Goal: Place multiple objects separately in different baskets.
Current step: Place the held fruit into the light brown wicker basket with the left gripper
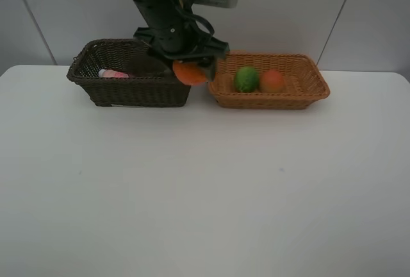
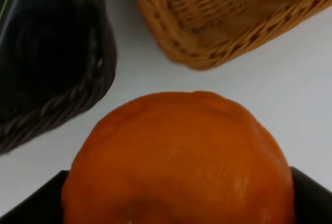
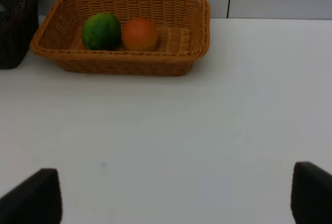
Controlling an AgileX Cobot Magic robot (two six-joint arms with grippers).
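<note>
My left gripper (image 1: pixel 192 70) is shut on the orange tangerine (image 1: pixel 189 72) and holds it in the air over the gap between the two baskets. The tangerine fills the lower middle of the left wrist view (image 2: pixel 179 156). The dark brown basket (image 1: pixel 128 91) holds the pink bottle (image 1: pixel 114 74). The light tan basket (image 1: pixel 275 100) holds the green fruit (image 1: pixel 246 79) and the orange-red fruit (image 1: pixel 272 81). The right wrist view shows both fruits, green (image 3: pixel 101 31) and orange-red (image 3: pixel 139 34). My right gripper (image 3: pixel 174 195) is open and empty over the table. The cup and black bottle are not clearly visible.
The white table (image 1: pixel 205 187) stretches in front of the baskets. A grey panelled wall stands right behind them. The left arm (image 1: pixel 157 8) reaches down over the dark basket's right end. The right arm is outside the exterior high view.
</note>
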